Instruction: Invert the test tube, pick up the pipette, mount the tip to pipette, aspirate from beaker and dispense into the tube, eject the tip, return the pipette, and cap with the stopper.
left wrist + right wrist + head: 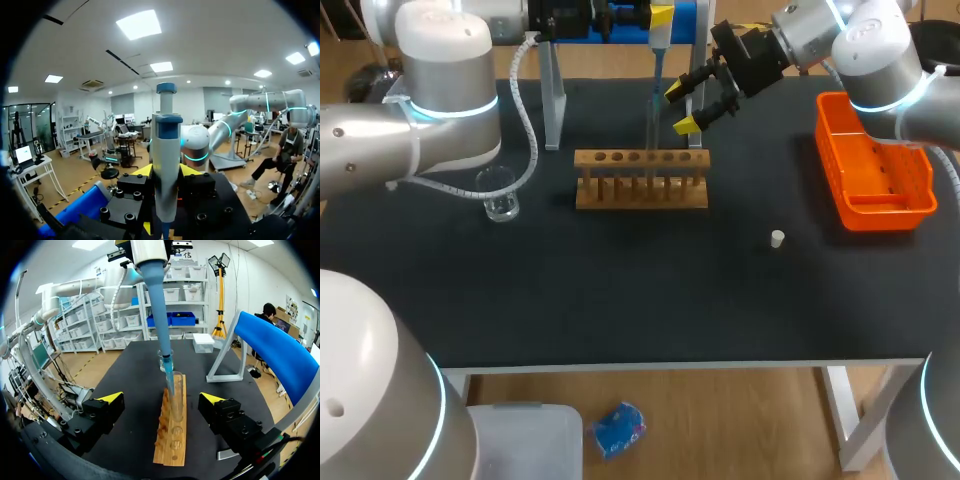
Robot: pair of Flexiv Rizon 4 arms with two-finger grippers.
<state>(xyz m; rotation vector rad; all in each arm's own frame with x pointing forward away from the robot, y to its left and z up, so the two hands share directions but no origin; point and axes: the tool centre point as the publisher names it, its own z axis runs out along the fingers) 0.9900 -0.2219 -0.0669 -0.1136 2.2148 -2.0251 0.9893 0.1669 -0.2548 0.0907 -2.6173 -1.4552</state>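
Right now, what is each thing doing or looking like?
Tube: upright in rack, uncapped.
Pipette: upright, gripped by left fingers, tip inside tube.
Stopper: loose on table.
Beaker: upright, untouched.
Right fingers: open, short of tube, not touching.

Lab: pipette (657, 70), test-tube rack (641, 178), glass beaker (499, 195)

Table top (620, 300): matt black, cloth-like covering. Rack (640, 192): bare pale wood, matt. Beaker (500, 197): clear, glossy glass. Test tube (177, 405): clear, smooth. Pipette (165, 165): smooth white and blue plastic, slight sheen. Bin (885, 215): glossy orange plastic. Right gripper (682, 108): matt black body, 2 yellow tips.
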